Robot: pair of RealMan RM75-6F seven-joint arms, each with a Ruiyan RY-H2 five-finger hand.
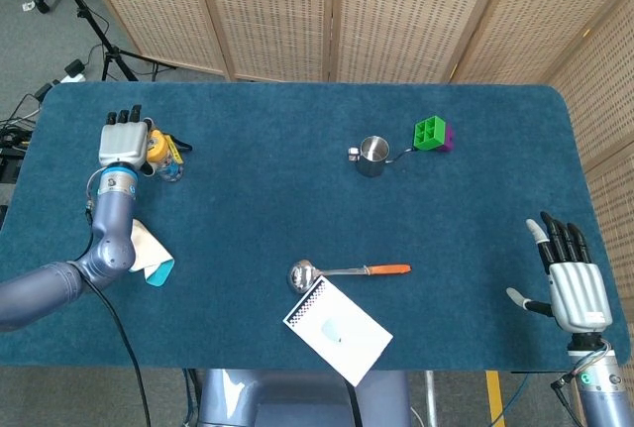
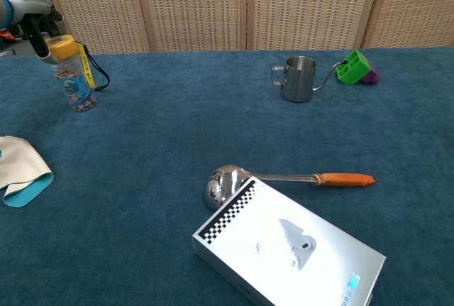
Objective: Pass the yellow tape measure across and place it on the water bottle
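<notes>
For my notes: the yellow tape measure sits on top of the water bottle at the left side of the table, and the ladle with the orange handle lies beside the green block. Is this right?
Not quite. The ladle lies against the white box near the front edge, far from the green block, as the head view shows. The yellow tape measure does sit on the water bottle.

Bright, even overhead light, soft short shadows, both views sharp, with glare whitening the glossy box (image 2: pixel 291 246).

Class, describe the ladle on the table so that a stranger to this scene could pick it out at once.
Start at the blue table and go to its near edge, where a white box with a checkered end lies. The ladle lies just behind that box, its steel bowl nearly touching the checkered end. Its orange handle marks it; nothing else there is orange.
</notes>
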